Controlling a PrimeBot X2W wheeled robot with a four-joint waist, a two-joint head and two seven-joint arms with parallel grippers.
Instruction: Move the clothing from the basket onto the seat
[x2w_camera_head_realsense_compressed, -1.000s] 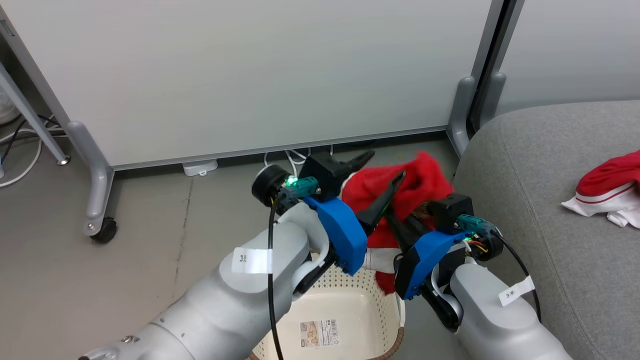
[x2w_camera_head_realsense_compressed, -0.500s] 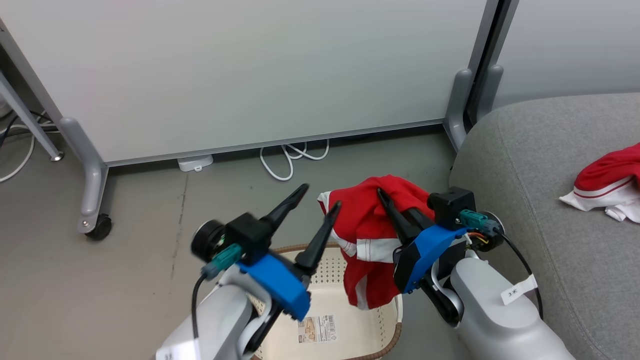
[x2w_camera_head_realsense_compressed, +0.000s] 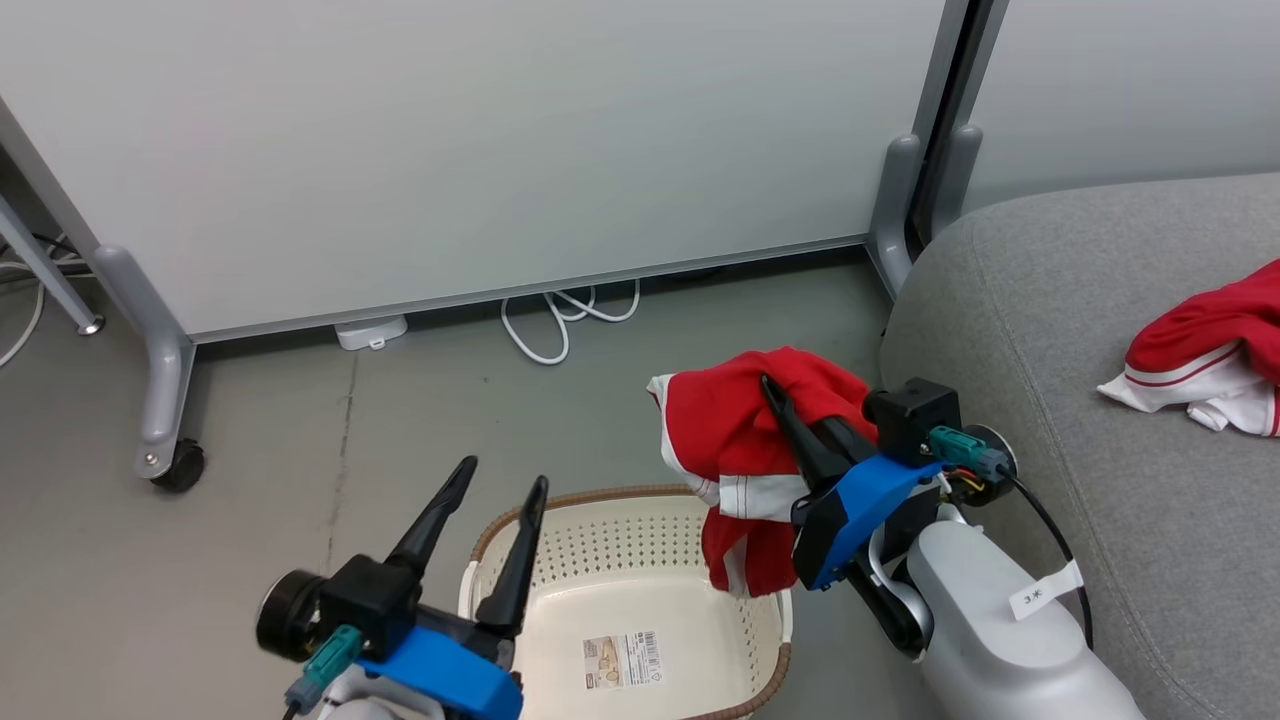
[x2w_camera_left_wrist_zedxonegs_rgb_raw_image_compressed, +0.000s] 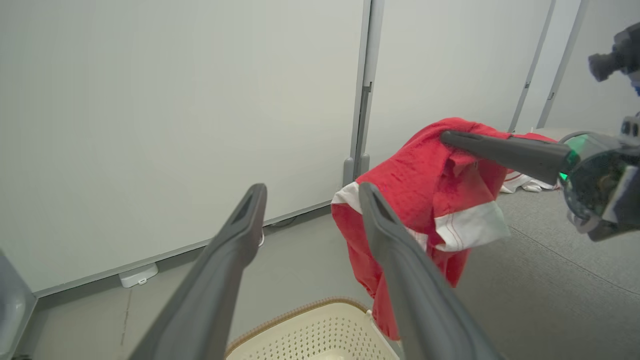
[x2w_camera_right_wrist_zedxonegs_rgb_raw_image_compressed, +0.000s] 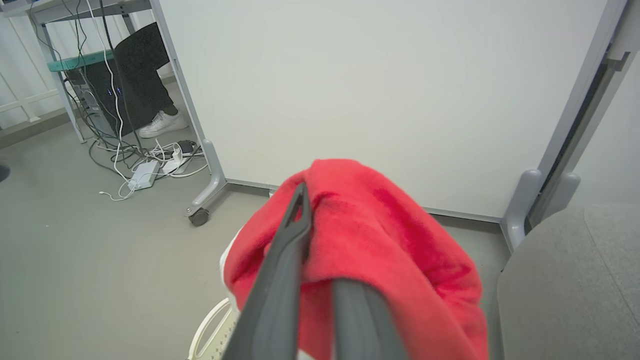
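Note:
One red piece of clothing (x2w_camera_head_realsense_compressed: 735, 430) with white panels hangs above the far right corner of the cream basket (x2w_camera_head_realsense_compressed: 640, 500). My right gripper (x2w_camera_head_realsense_compressed: 775, 395) is shut on its top fold. In the right wrist view the cloth (x2w_camera_right_wrist_zedxonegs_rgb_raw_image_compressed: 380, 225) drapes over the right gripper (x2w_camera_right_wrist_zedxonegs_rgb_raw_image_compressed: 320, 240) and hides one fingertip. My left gripper (x2w_camera_head_realsense_compressed: 503, 472) stands open and holds nothing, over the basket's near left rim. In the left wrist view this gripper (x2w_camera_left_wrist_zedxonegs_rgb_raw_image_compressed: 311, 187) points at the hanging garment (x2w_camera_left_wrist_zedxonegs_rgb_raw_image_compressed: 420, 185). Another red and white garment (x2w_camera_head_realsense_compressed: 1200, 350) lies on the grey seat (x2w_camera_head_realsense_compressed: 1050, 350) at the right.
White partition panels stand behind on grey feet, one with a caster (x2w_camera_head_realsense_compressed: 180, 465). White cables (x2w_camera_head_realsense_compressed: 560, 320) lie on the floor by the panel. The basket floor carries a barcode sticker (x2w_camera_head_realsense_compressed: 620, 660). In the right wrist view a person's white shoe (x2w_camera_right_wrist_zedxonegs_rgb_raw_image_compressed: 160, 122) rests beside a tangle of cords.
My left gripper has let go of the garment and drawn back down to the lower left, open. The garment now hangs from the right gripper alone. The head camera has shifted slightly.

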